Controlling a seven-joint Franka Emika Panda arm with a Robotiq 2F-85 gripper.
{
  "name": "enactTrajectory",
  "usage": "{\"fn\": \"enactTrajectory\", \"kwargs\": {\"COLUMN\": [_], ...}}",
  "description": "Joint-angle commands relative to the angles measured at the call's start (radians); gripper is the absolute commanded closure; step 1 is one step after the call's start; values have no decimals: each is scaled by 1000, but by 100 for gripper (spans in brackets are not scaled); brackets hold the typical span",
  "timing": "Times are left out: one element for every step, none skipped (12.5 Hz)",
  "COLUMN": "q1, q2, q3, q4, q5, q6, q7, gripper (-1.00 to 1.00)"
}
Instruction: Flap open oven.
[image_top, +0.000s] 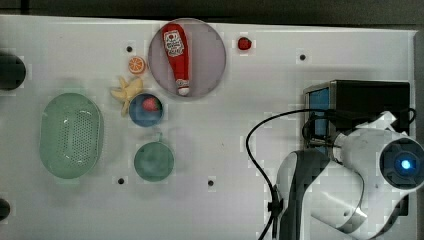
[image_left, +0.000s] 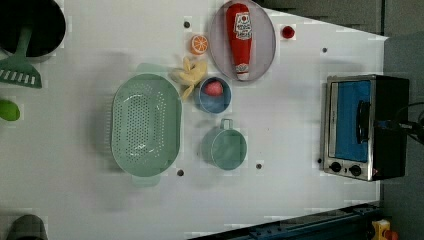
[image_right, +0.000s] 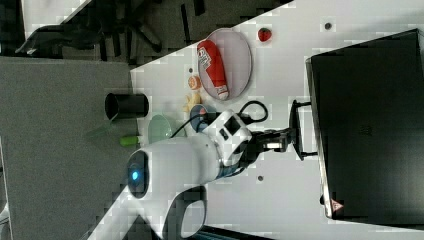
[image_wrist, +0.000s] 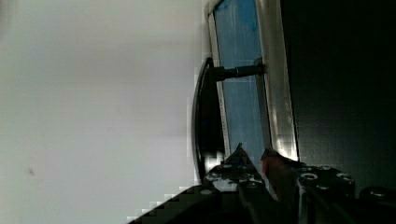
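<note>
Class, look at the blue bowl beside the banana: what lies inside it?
Inside the blue bowl lies one red strawberry. Anything beneath the strawberry is covered.

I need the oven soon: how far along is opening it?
Done: the gripper has reached the dark bar handle of the black box-shaped toaster oven. In hand: its jaws sit narrow at that bar; a firm grip cannot be confirmed. Left: the blue-tinted glass door looks closed, so the flap-down remains.

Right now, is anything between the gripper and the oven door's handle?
Nothing: in the right view the gripper is already at the handle of the oven.
</note>
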Motion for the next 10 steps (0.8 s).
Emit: {"fn": "enactTrajectory", "kwargs": {"q1": [3,3,3,3,5,6,8,14,20,28], "q2": [57,72,85,94,102,108,108,107,109,110], "q3": [-11,-11,-11,-8,-3,2,8,12,16,25], "q4": [-3,-2,-3,-6,-8,-10,-10,-11,-14,-16], "q5": [1,1,1,1,1,1,1,-3,-19,-53], "q6": [42,46,62,71,76,77,78,77,75,75], "q7": [-72,-72,-72,-72,-70,-68,-62,-57,-55,-37], "gripper": [65,65,65,65,65,65,65,65,65,65]}}
